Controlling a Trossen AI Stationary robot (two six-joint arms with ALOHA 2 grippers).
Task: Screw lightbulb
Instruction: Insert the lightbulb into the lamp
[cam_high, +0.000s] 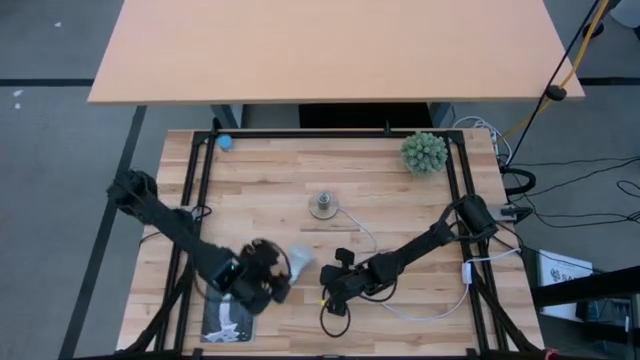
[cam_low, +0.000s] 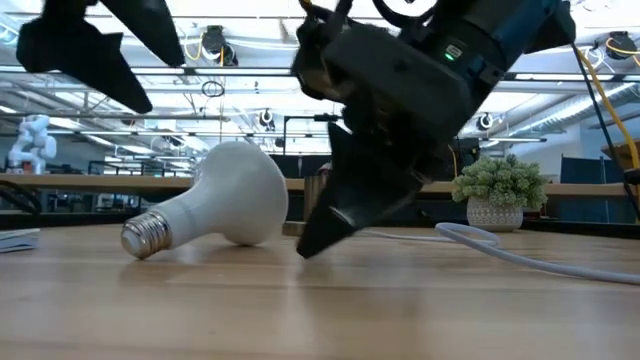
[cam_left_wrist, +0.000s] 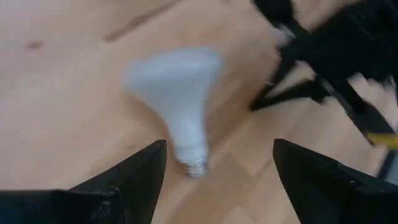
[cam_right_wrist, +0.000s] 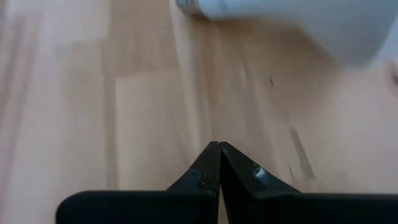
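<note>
The white lightbulb (cam_high: 300, 262) lies on its side on the wooden table (cam_high: 400, 200), near the front middle. In the low view the lightbulb (cam_low: 225, 200) rests on its round globe, its silvery screw base (cam_low: 148, 236) pointing sideways. My left gripper (cam_left_wrist: 217, 162) is open and raised above the bulb's base end, one finger to either side of it, touching nothing; it also shows in the high view (cam_high: 280, 272). My right gripper (cam_right_wrist: 219, 149) is shut and empty, low over the table just right of the globe (cam_low: 310, 245).
The round grey socket (cam_high: 322, 206) stands at the table's middle, its white cord (cam_high: 372, 245) running toward the right arm. A blue packaging card (cam_high: 228, 318) lies at the front left under the left arm. A small potted plant (cam_high: 424, 152) stands at the back right.
</note>
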